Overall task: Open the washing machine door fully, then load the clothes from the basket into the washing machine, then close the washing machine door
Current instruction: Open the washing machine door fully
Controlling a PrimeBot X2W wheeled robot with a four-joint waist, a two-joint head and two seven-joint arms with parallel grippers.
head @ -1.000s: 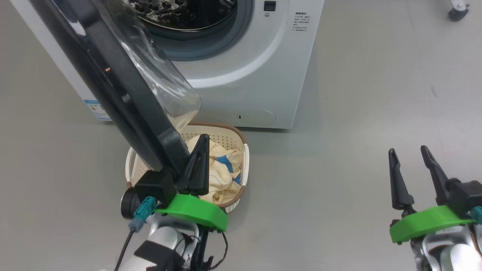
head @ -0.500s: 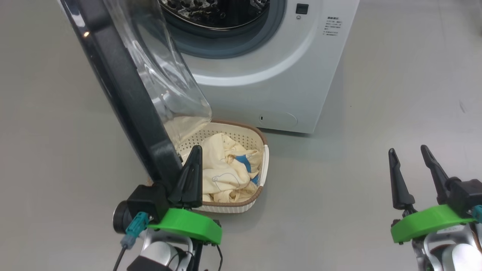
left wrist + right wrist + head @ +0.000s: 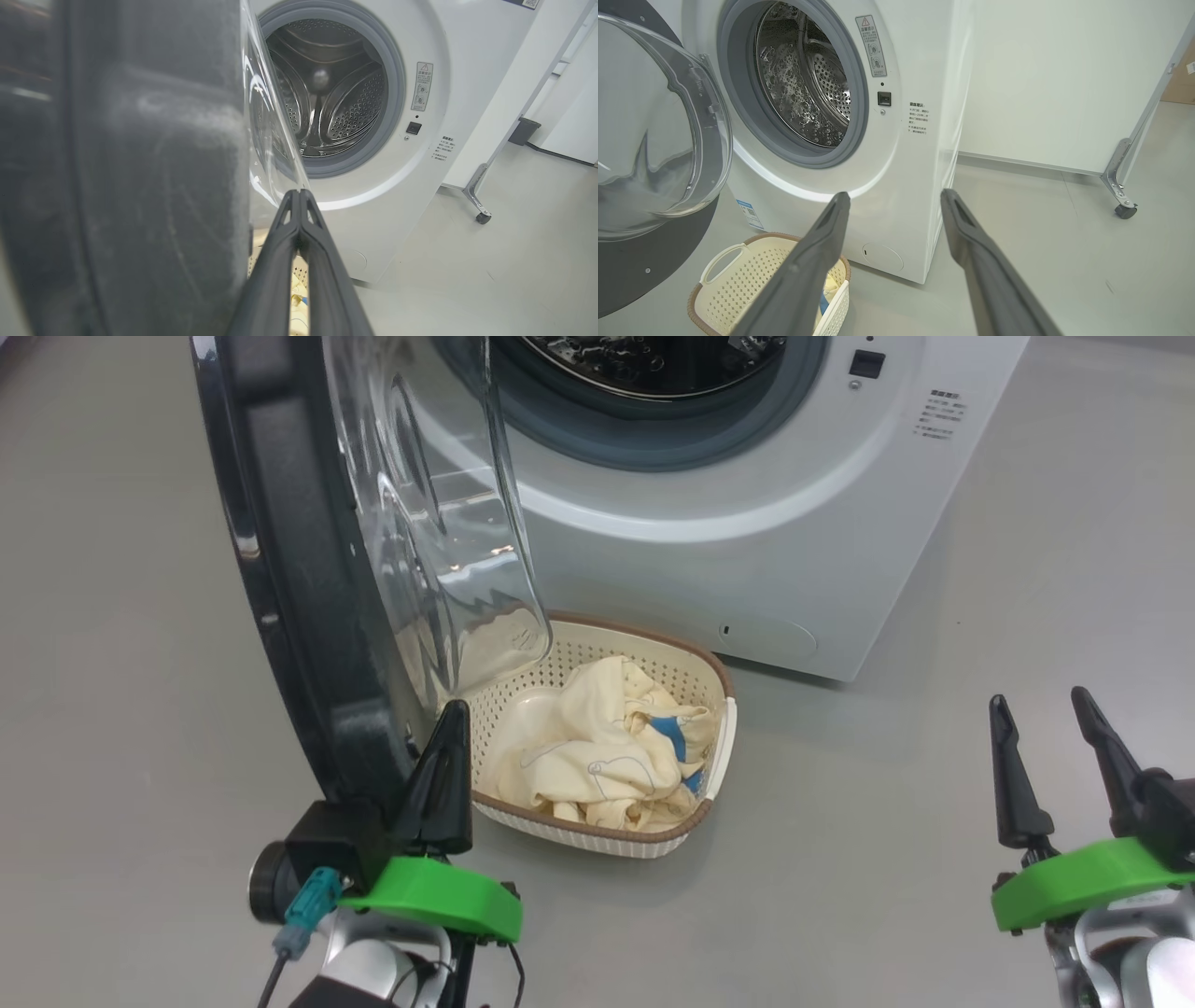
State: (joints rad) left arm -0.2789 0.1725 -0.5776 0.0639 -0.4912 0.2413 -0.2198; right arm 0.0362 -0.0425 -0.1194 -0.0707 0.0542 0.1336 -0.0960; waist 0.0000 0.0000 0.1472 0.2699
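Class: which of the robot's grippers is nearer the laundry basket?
Left. The left gripper sits just left of the basket, by the open door; the right gripper hangs well off to the basket's right, above the floor.

the top of the washing machine door (image 3: 280, 569) is cut off in your head view; it probably hides the left handle of the basket (image 3: 616, 840).

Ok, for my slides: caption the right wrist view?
Open right gripper faces the washing machine, door open, basket below.
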